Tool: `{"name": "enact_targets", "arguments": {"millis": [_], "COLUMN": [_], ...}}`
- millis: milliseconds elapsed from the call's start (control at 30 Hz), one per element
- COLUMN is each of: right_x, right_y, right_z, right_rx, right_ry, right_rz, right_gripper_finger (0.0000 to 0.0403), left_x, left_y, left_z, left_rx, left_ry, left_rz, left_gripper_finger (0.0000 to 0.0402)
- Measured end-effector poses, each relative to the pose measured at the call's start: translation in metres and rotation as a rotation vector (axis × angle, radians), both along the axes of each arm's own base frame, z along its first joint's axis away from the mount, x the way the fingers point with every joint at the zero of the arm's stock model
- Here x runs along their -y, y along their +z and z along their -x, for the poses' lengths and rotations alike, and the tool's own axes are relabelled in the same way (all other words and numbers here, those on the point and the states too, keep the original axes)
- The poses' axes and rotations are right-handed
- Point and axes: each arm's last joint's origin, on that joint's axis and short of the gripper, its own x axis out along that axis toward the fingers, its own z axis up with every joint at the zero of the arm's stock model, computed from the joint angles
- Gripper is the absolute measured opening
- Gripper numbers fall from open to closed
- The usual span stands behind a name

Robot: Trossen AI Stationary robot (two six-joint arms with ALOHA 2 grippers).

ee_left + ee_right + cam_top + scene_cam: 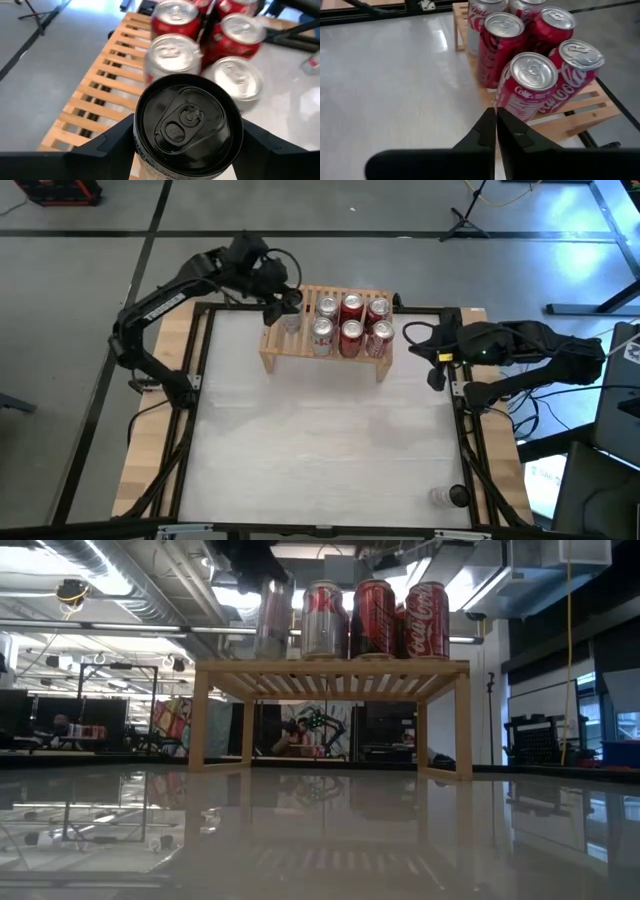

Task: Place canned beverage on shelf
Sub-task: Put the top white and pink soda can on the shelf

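White glossy table (320, 450) bare in front except for a black-topped can near front right corner. Low light-wood slatted shelf (275, 348) at far edge w/ six red & silver cans (351, 325) grouped on right part. Left gripper (187, 145) clamped black-topped can (188, 125) over shelf's left end. Right gripper (496, 132) pinched closed, empty, beside shelf's right end.

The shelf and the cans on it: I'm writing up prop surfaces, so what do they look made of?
The shelf looks like pale unfinished wood: grain-toned slats and solid legs. The cans look like thin metal, with bright silvery tops and glossy red or silver printed walls. The black-topped can, held in the left gripper, seems metal too, with a dark coating.
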Motion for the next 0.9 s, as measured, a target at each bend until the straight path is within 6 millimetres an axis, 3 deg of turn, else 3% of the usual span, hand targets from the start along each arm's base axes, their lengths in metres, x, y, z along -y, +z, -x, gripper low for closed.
{"name": "enact_targets", "arguments": {"millis": [200,600,900], "right_x": [0.0,0.0,0.001], "right_y": [0.0,0.001,0.002], "right_z": [0.0,-0.001,-0.001], "right_rx": [0.008,0.023,0.03], "right_ry": [-0.019,-0.029,-0.042], "right_rz": [-0.021,-0.019,-0.009], "right_gripper_finger": [0.0012,0.0012,0.0012], "left_x": [-0.014,-0.021,-0.021], "left_y": [-0.004,-0.019,-0.018], "left_z": [-0.007,-0.019,-0.019], "left_rx": [0.046,0.033,0.029], "left_ry": [-0.028,-0.095,-0.101], "left_rz": [-0.012,0.04,0.024], "left_gripper_finger": [0.0239,0.0239,0.024]}}
